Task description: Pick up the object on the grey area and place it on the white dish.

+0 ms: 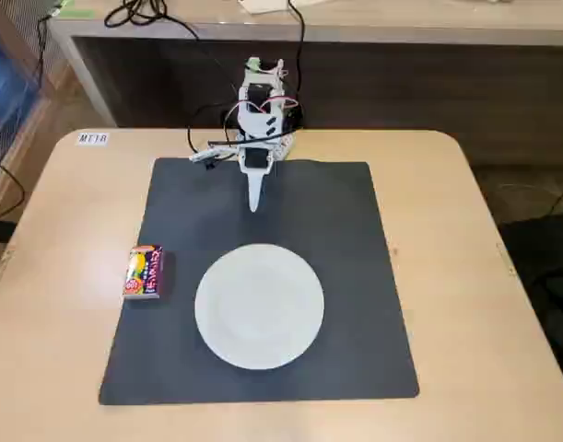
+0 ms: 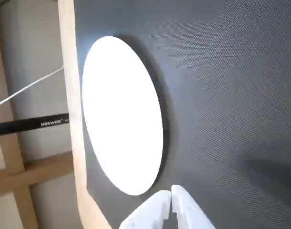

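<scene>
**Station inventory: arm parked, packet at mat edge, dish bare**

Beige tabletop (image 1: 465,276) with rounded corners fills the fixed view; I log the items on it in order.

Fixed view:
- Grey area (image 1: 355,239): large dark square mat, flat, centred on the table.
- White dish (image 1: 259,306): round, plain, lying on the near half of the mat, nothing on it.
- Object (image 1: 144,272): small yellow, red and purple snack packet, at the mat's left edge as this view shows it, left of the dish and clearly apart from it. It seems to straddle the border between mat and tabletop.
- Arm (image 1: 261,110): white, standing at the far edge of the table, folded over the far part of the mat.
- Gripper (image 1: 254,201): pointing toward the dish, over bare mat, well apart from the packet. I see the fingers drawn together into one narrow point, with nothing between them.
- Small white label (image 1: 93,138) at the far left corner of the table; lettering reads MT18.
- Dark cables (image 1: 147,14) on a shelf behind the table.

Wrist view:
- Mat (image 2: 221,95): woven texture, taking up most of the picture.
- Dish (image 2: 121,114): overexposed white oval, close to the mat's edge.
- Gripper (image 2: 171,200): two white fingertips at the bottom edge, touching, holding nothing.
- Table rim (image 2: 71,105): pale strip running beside the mat.
- Black bar (image 2: 31,125) beyond the rim, printed NEEWER.
- Packet: not seen from this camera.
</scene>
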Tool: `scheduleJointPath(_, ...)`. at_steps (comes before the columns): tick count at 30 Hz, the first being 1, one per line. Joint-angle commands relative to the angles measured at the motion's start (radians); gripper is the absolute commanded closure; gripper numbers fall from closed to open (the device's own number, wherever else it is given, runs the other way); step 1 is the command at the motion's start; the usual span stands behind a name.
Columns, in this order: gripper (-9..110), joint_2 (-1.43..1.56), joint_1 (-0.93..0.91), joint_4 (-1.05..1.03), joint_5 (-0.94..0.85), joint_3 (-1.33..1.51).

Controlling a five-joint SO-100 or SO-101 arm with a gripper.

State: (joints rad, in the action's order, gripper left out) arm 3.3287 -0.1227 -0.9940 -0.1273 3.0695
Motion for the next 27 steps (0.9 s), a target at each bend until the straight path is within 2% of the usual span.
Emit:
scheduleJointPath(1, 102, -0.117, 0.081, 0.179, 0.037, -0.121)
scheduleJointPath(15, 102, -0.138, 0.103, 0.218, 0.043, -0.150)
scheduleJointPath(23, 102, -0.761, 0.150, 0.436, 0.072, -0.609)
scheduleJointPath(27, 102, -1.028, 0.155, 0.453, 0.074, -0.862)
